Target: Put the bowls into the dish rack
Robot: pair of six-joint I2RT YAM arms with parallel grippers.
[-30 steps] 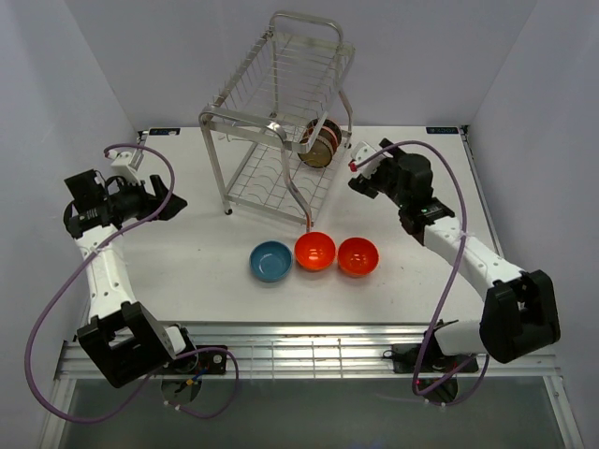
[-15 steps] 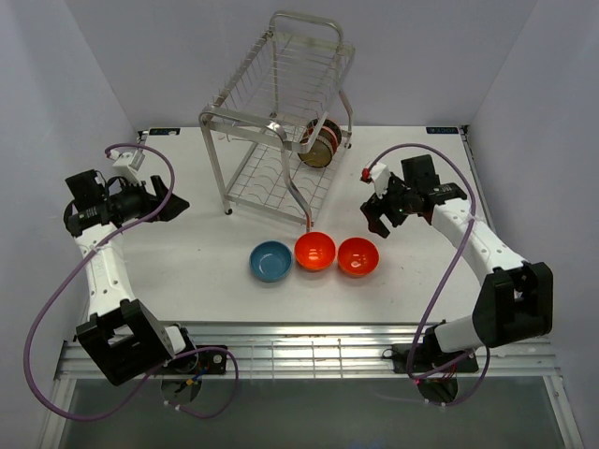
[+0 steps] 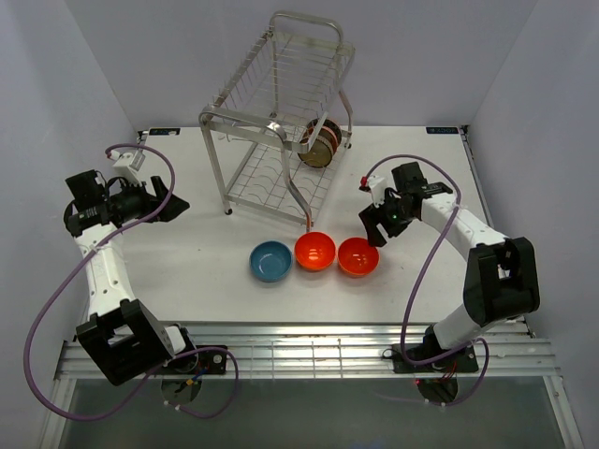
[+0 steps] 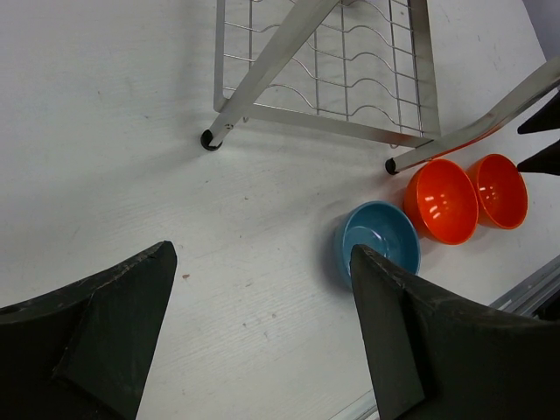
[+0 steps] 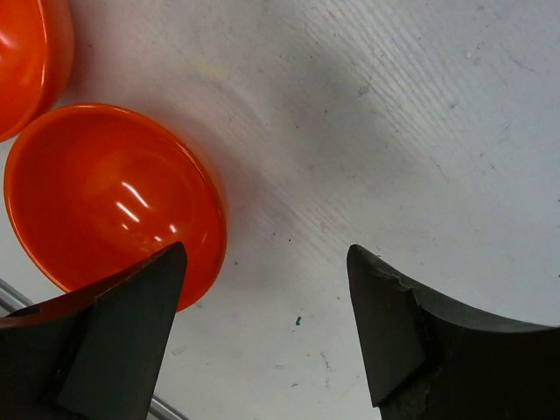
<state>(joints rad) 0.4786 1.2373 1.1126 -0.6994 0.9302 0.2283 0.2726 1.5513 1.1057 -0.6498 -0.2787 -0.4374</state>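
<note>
A robotics lab test cell is being shown, not a home kitchen: a bare white table [image 3: 187,271] is being boxed in by plain pale walls [image 3: 187,56], two robot arms [image 3: 103,271] are being carried on an aluminium rail [image 3: 309,354] at its near edge, purple cables [image 3: 140,146] are being looped around them, and only a dish rack [image 3: 281,122] and bowls [image 3: 315,251] are being set out.
</note>
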